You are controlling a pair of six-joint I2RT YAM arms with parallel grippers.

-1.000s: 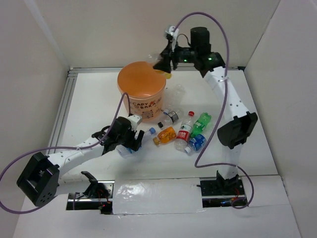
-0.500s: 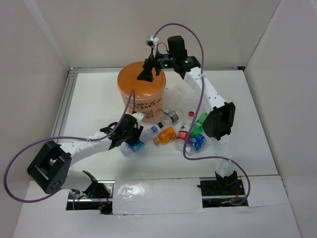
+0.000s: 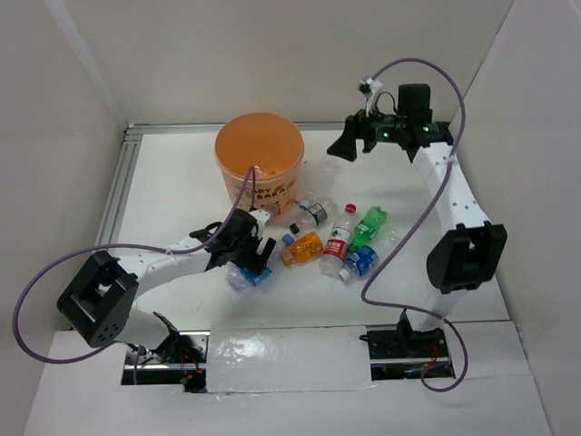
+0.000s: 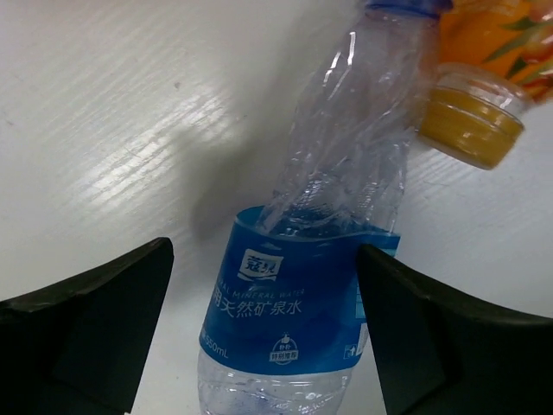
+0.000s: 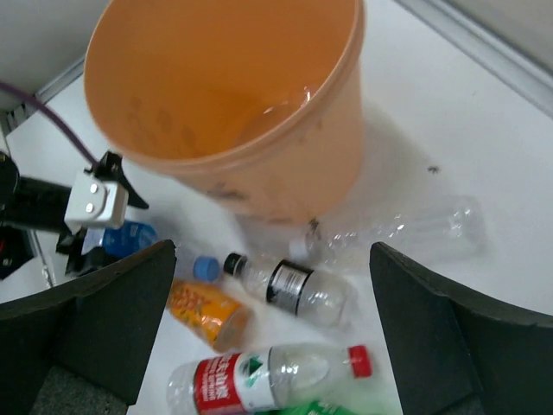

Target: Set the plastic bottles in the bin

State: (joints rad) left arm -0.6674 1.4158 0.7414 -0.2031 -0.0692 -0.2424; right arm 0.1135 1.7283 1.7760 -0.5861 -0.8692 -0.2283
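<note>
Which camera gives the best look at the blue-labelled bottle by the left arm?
The left wrist view: the blue-labelled bottle fills it, crumpled, lying between the open left fingers. The top external view shows it small and partly covered. The right wrist view catches only a blue patch.

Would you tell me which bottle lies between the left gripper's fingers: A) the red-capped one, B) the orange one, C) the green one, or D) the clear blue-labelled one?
D: the left wrist view shows the clear blue-labelled bottle lying between the open fingers of the left gripper.
</note>
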